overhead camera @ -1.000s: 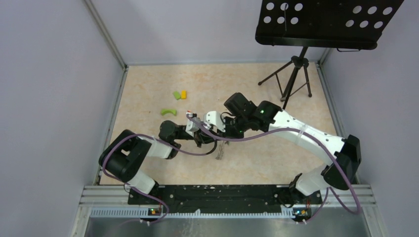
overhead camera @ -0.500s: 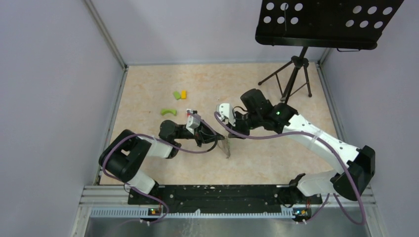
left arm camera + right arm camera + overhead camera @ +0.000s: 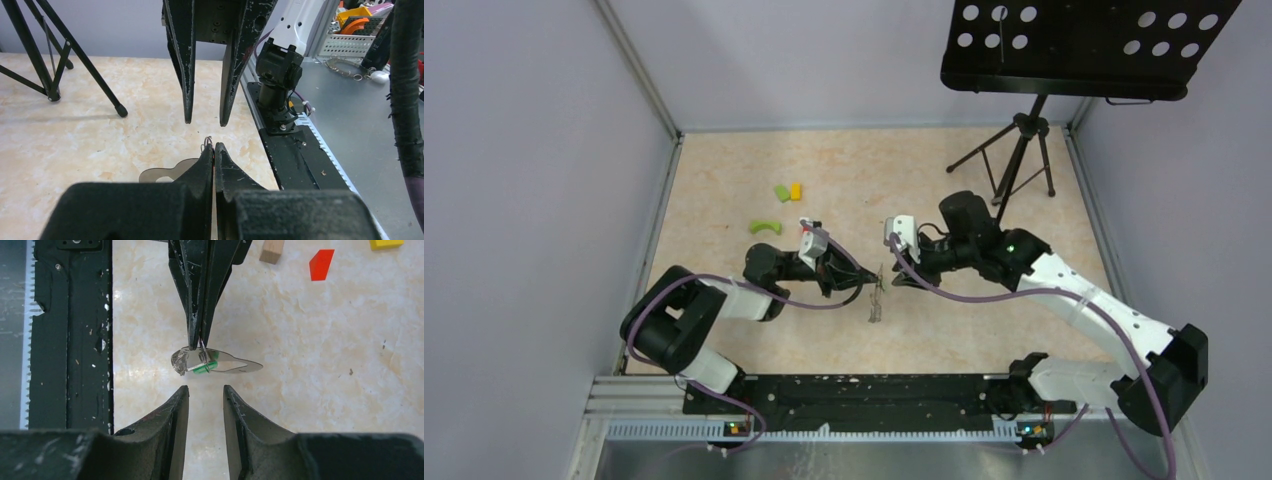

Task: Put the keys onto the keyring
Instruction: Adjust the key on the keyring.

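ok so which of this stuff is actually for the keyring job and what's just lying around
job: keys with green tag; thin keyring, pinched by left fingers; right fingers, open
lying about: green arch block, green block, yellow block, red block, wooden block, music stand

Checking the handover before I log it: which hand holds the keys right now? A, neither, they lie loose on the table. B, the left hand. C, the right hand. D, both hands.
B: the left hand is pinched shut on the top of the keys, while the right hand stands open and apart from them.
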